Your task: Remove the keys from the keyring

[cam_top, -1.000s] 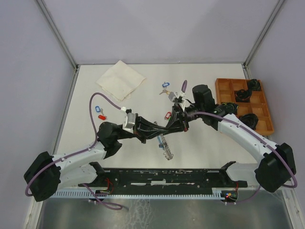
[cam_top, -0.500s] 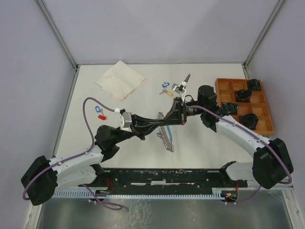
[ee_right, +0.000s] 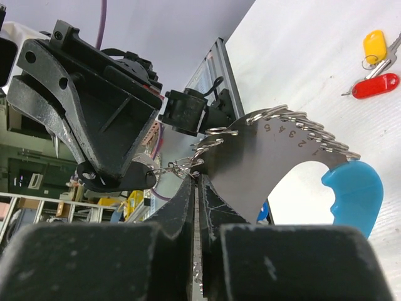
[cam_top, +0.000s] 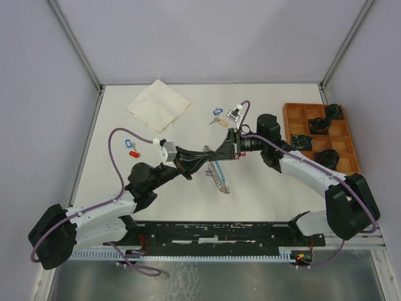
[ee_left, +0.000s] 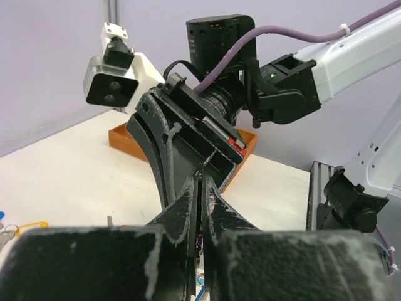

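The keyring (cam_top: 219,179) is a curved silvery plate (ee_right: 269,163) with small rings along its edge and a light-blue end (ee_right: 354,194). It hangs in the air between my two grippers. My right gripper (ee_right: 195,179) is shut on a thin silver key seen edge-on, right at the small rings. My left gripper (ee_right: 124,177) faces it, shut on a round silver key head (ee_right: 143,164) that a wire clip links to those rings. From above, the left gripper (cam_top: 208,154) and right gripper (cam_top: 220,154) nearly touch tip to tip. The left wrist view shows the left gripper (ee_left: 200,179) with its jaws pressed together.
Loose tagged keys lie on the table: blue (cam_top: 218,111) and yellow (cam_top: 217,121) behind the grippers, blue (cam_top: 130,143) and red (cam_top: 134,152) at the left. A folded cloth (cam_top: 158,103) lies at the back left. An orange compartment tray (cam_top: 294,114) stands at the right.
Both grippers have shifted left and slightly back while staying tip to tip. The keyring has moved with them and hangs at about the same height. Both stayed shut.
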`<state>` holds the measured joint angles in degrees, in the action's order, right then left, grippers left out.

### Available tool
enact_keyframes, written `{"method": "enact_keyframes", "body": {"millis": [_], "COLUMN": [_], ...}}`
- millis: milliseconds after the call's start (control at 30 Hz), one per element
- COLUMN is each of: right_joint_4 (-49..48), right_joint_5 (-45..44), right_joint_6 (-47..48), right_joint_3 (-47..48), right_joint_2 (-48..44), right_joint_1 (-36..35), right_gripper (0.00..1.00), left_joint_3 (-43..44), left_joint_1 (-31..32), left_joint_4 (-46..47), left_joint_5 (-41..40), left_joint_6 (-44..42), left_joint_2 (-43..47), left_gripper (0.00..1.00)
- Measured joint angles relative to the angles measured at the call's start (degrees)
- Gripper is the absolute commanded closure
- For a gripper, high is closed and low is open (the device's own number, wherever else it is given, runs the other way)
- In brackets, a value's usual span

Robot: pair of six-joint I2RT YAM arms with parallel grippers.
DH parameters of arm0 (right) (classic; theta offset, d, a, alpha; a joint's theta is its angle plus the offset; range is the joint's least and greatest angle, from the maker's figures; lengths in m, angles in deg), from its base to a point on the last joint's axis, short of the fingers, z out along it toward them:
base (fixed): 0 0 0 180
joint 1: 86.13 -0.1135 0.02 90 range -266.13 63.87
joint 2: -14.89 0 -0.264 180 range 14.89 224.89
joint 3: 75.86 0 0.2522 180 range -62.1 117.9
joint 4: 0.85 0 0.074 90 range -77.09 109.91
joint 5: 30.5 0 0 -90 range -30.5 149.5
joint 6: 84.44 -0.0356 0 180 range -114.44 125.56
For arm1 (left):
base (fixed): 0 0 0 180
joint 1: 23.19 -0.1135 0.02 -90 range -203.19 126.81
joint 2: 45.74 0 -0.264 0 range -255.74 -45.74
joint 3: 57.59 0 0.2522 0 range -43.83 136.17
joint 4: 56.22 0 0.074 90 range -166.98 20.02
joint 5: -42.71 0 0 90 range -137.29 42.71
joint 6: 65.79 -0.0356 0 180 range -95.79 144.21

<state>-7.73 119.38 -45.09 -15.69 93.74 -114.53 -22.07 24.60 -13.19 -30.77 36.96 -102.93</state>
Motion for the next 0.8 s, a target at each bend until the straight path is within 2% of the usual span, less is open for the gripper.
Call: {"method": "enact_keyframes", "body": {"millis": [67, 167, 400, 467, 600, 633, 800], "right_joint_4": [0.28, 1.22, 7.93, 13.27, 28.28, 35.54, 44.63], "right_joint_5": [-0.11, -0.24, 0.81, 1.9, 3.85, 4.66, 5.49], "right_joint_6": [0.13, 1.36, 10.49, 17.07, 36.22, 46.64, 63.17], "right_joint_3": [0.0, 0.17, 3.78, 5.92, 10.91, 12.61, 13.51], "right_joint_2": [0.2, 0.24, 0.24, 0.22, -0.63, -1.99, -4.92], "right_joint_1": [0.07, 0.28, 0.81, 0.81, 0.81, 0.81, 0.79], "right_gripper": [0.77, 0.68, 0.58, 0.52, 0.4, 0.39, 0.41], "left_joint_3": [0.22, 0.39, 0.9, 1.29, 1.95, 2.01, 2.14], "left_joint_1": [-0.24, -0.63, -2.01, -2.23, -2.47, -2.47, -2.73], "left_joint_4": [-1.07, -2.71, -7.54, -8.72, -10.62, -11.08, -11.96], "left_joint_5": [-0.02, 0.09, 1.6, 2.25, 4.26, 5.22, 7.56], "left_joint_6": [0.0, 0.02, 0.11, 0.11, 0.11, 0.11, 0.17], "left_joint_2": [0.15, 0.59, 2.27, 3.15, 4.92, 5.4, 5.62], "left_gripper": [0.97, 0.97, 0.97, 0.97, 0.97, 0.97, 0.97]}}
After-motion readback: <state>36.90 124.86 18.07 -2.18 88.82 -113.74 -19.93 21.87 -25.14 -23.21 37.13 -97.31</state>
